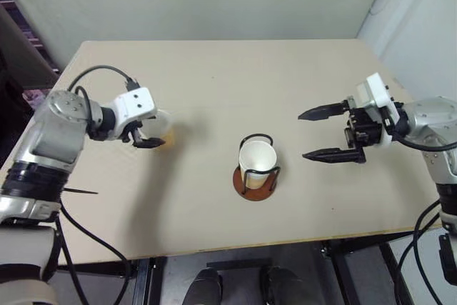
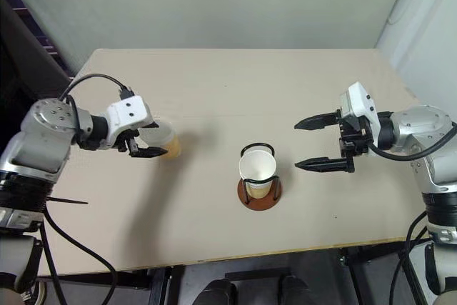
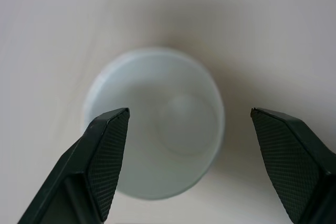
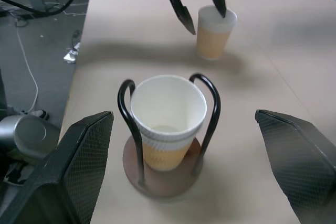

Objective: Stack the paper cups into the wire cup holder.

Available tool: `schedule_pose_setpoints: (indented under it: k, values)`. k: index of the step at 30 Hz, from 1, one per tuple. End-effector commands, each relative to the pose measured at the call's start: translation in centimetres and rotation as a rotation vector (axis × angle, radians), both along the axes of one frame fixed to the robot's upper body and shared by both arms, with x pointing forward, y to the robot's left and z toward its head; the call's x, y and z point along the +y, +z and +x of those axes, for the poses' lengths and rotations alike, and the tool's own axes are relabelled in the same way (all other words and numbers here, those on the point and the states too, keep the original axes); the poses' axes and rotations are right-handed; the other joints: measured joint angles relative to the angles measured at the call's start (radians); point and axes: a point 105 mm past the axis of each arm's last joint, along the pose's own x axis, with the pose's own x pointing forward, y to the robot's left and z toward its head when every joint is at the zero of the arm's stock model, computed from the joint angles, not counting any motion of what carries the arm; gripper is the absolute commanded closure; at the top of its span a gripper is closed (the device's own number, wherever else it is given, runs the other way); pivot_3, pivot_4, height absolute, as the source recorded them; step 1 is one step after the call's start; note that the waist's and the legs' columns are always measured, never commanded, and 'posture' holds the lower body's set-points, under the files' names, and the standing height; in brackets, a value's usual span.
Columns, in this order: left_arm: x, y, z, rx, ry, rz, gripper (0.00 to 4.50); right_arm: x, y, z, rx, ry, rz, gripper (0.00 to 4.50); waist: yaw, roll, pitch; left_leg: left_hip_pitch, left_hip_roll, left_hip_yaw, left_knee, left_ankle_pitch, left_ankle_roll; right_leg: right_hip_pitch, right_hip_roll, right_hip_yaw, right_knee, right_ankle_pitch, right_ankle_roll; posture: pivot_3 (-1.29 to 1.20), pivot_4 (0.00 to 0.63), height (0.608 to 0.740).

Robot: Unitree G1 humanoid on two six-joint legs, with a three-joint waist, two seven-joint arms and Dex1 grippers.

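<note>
Table (image 1: 214, 69): pale wooden top, carrying the items below.

Wire cup holder (image 1: 255, 182): reddish-brown disc base with black wire loops, standing upright near the front middle of the table. Stacked cups (image 1: 256, 160) are sitting nested inside the loops, mouth up; the right wrist view is showing a double rim band, so this looks like more than one cup, though the count is not certain.

Loose paper cup (image 2: 161, 138): standing upright on the left part of the table, well apart from the holder, long axis vertical, white mouth facing up.

Left gripper (image 2: 146, 139): fingers spread wide, hanging just above the loose cup and angling down onto it. In its wrist view the two fingertips (image 3: 107, 145) are straddling the rim, one on either side, with no contact showing. The cup is lying directly ahead of and below this pincer.

Right gripper (image 1: 323, 133): fingers spread wide, holding nothing, hovering just to the right of the holder and pointing leftward at it.

Judgement: the left arm is by far the nearer to the loose cup, so closing across the cup's width is falling to it.
</note>
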Motion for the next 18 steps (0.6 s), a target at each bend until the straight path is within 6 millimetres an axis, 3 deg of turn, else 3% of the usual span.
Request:
schedule_pose_setpoints:
  k: [1,4,10,13,16,18]
  values:
    - [0.5,1.3,1.1,-0.071,0.021,0.039,0.54,-0.4,1.3,-0.6,-0.057,-0.015,0.007,0.00,0.000,0.000,0.000,0.000,0.000,0.000,0.000,0.000,0.000,0.000,0.000,0.000,0.000,0.000,0.000,0.00,0.150,0.740]
    - [0.1,1.4,1.6,-0.081,0.013,0.013,1.10,-0.5,1.4,-0.7,-0.060,-0.028,0.004,0.00,-0.001,0.000,0.000,-0.001,0.000,0.000,0.001,0.000,0.000,0.000,0.000,0.000,-0.001,0.000,0.000,0.00,0.150,0.740]
    - [-1.2,2.8,1.6,-0.106,-0.047,-0.075,3.27,-0.7,1.3,-0.9,-0.058,-0.041,0.004,0.00,-0.001,0.000,0.000,-0.001,0.000,0.000,0.001,0.000,0.000,0.000,0.000,0.000,-0.001,0.000,0.001,0.00,0.150,0.740]
    - [-1.4,2.2,0.4,-0.042,-0.082,-0.123,4.40,-0.8,1.3,-0.7,-0.061,-0.053,0.006,0.00,-0.002,0.000,0.000,-0.001,0.000,0.000,0.001,0.000,0.000,0.000,0.000,0.000,-0.001,0.000,0.001,0.00,0.150,0.740]
    - [-1.7,2.6,-0.2,-0.048,-0.113,-0.132,4.46,-0.8,1.2,-0.7,-0.061,-0.057,0.005,0.00,-0.004,0.000,0.000,-0.001,0.000,0.000,0.001,0.000,0.000,0.000,0.000,0.000,-0.001,0.000,0.001,0.00,0.150,0.740]
    - [-3.0,4.6,-0.8,-0.078,-0.177,-0.189,4.46,-0.9,1.2,-0.7,-0.064,-0.061,0.006,0.00,-0.004,0.000,0.000,-0.001,0.000,0.000,0.001,0.000,0.000,0.000,0.000,0.000,-0.001,0.000,0.001,0.00,0.150,0.740]
